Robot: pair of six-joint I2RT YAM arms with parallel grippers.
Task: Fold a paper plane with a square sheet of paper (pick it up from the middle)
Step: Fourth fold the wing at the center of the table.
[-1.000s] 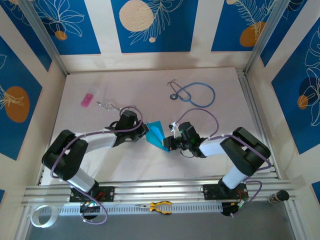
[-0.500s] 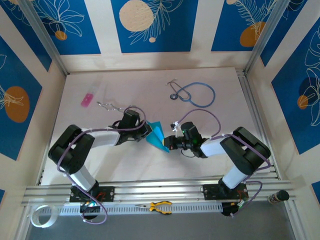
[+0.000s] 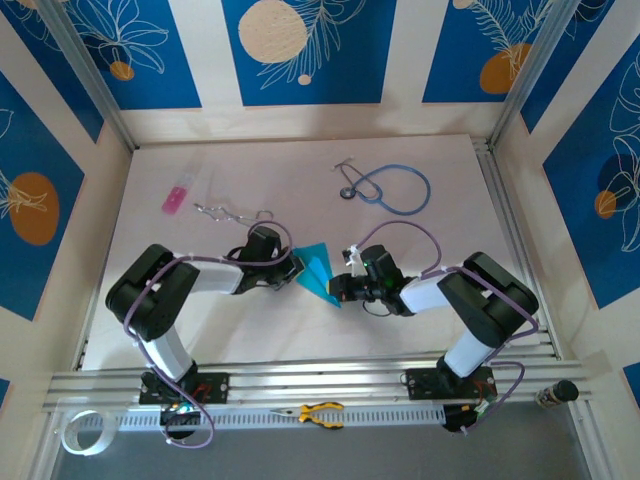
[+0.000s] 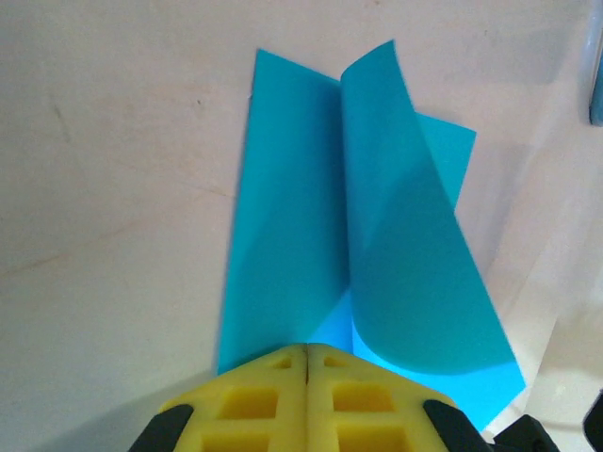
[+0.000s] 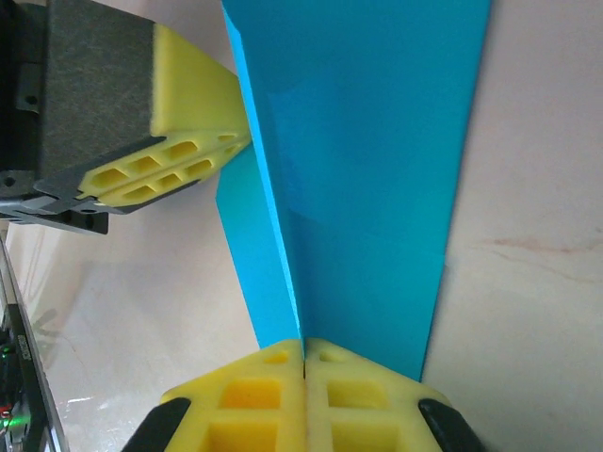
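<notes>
Two opposite edges of the half-folded paper [image 3: 318, 271], lying mid-surface [image 3: 270, 180], are pinched: one by the left pincer [image 4: 308, 356], one by the right pincer [image 5: 303, 347]. Mid-fold, I judge; next, press the raised flap flat.

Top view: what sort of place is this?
Probably a purpose-built robot test cell rather than a home: a white table boxed in by printed blue panels, an aluminium rail along the near edge, and a stray stethoscope.
</notes>
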